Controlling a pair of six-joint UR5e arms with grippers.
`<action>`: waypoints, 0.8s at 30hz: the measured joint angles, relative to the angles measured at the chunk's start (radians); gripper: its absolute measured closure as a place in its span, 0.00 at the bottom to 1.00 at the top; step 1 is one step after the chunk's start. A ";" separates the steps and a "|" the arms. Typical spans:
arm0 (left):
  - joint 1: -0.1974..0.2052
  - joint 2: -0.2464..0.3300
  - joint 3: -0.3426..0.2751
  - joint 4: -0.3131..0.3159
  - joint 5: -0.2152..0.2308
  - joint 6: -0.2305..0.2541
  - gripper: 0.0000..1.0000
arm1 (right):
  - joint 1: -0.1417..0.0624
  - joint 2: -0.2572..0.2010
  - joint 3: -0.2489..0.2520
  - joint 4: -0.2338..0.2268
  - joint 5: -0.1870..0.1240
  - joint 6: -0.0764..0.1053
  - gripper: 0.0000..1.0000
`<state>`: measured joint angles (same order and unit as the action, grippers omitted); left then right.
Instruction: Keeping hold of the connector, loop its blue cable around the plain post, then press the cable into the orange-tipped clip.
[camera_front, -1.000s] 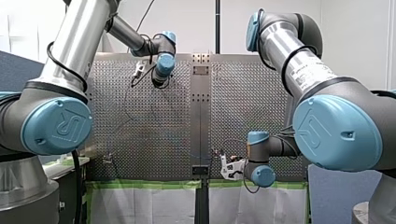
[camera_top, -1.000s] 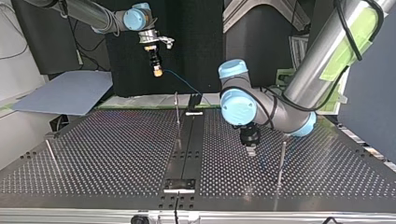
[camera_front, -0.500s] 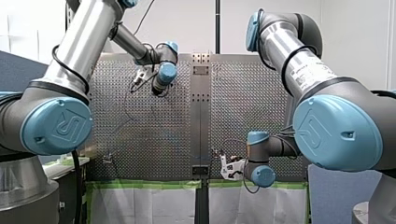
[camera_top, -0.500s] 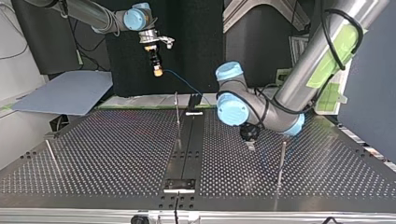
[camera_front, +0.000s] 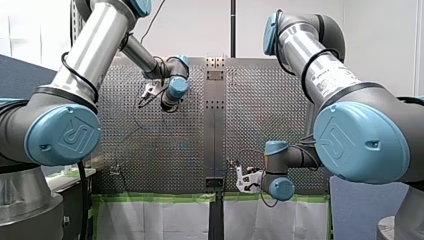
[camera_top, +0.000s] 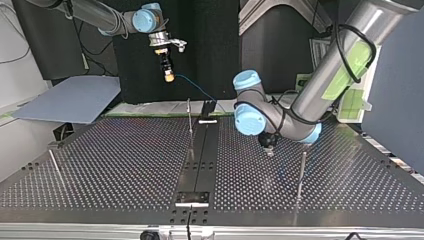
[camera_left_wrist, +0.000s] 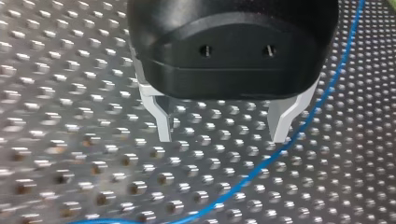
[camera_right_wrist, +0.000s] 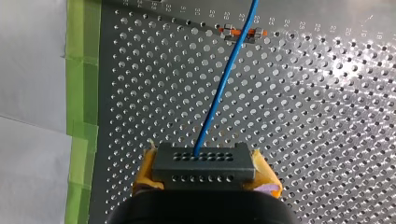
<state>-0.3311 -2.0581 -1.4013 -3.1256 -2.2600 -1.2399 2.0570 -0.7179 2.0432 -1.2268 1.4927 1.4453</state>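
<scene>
The right gripper (camera_right_wrist: 205, 173) is clamped on the connector (camera_right_wrist: 204, 161), its yellow pads pressing the dark block's two ends. From the connector's face the blue cable (camera_right_wrist: 223, 86) runs straight ahead over the perforated table (camera_right_wrist: 327, 116) and crosses the orange-tipped clip (camera_right_wrist: 240, 33) well ahead; whether it sits in the clip cannot be told. Green tape (camera_right_wrist: 81, 93) edges the table alongside. Farther across the table, the left gripper (camera_left_wrist: 223, 129) hangs low over the holes, its metal fingers (camera_left_wrist: 164, 122) spread apart and holding nothing. The cable lies on the table there, passing by one fingertip and curving on ahead of the gap.
</scene>
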 joint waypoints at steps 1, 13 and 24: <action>0.003 -0.011 0.000 0.001 0.000 0.000 0.00 | 0.000 0.000 0.000 0.000 0.000 0.000 1.00; 0.018 -0.059 0.000 0.033 0.010 -0.018 0.00 | 0.000 0.000 0.000 0.001 0.000 0.000 1.00; 0.014 -0.115 0.007 0.053 0.011 -0.033 0.00 | 0.000 -0.001 -0.001 -0.001 0.000 0.001 1.00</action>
<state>-0.3172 -2.1732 -1.3946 -3.0723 -2.2494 -1.2733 2.0571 -0.7185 2.0426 -1.2281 1.4927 1.4468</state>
